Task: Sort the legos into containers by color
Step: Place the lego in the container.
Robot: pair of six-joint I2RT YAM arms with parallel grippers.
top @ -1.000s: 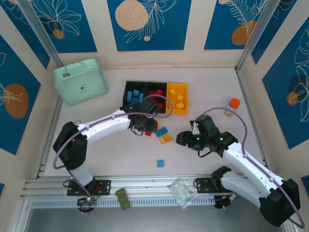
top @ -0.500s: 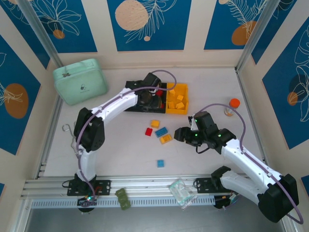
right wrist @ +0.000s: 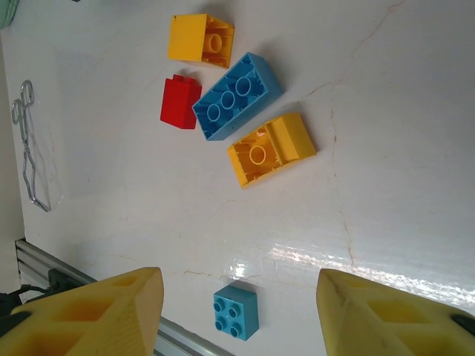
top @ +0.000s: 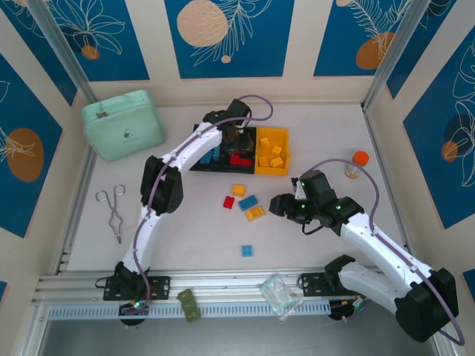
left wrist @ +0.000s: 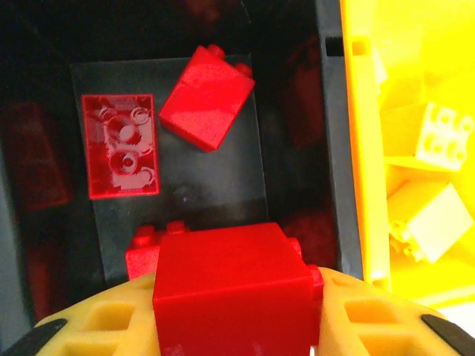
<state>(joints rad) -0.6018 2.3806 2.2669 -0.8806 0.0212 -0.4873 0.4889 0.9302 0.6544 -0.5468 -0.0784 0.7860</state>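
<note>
Over the middle black bin at the far edge of the tabletop, the left gripper holds a red brick in closed jaws, and this could bounce into the yellow bin just beside if released off centre; the right gripper has its jaws partly open, empty.

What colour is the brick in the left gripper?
Red. The brick in the left gripper shows best in the left wrist view.

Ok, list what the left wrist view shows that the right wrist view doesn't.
Left wrist: left gripper shut on a red brick above the black bin holding red bricks, yellow bin beside it. Right wrist: open right gripper over loose bricks on the table, two blue, two yellow-orange, one red, plus metal forceps. Shared: yellow fingers, red and yellow bricks.
</note>
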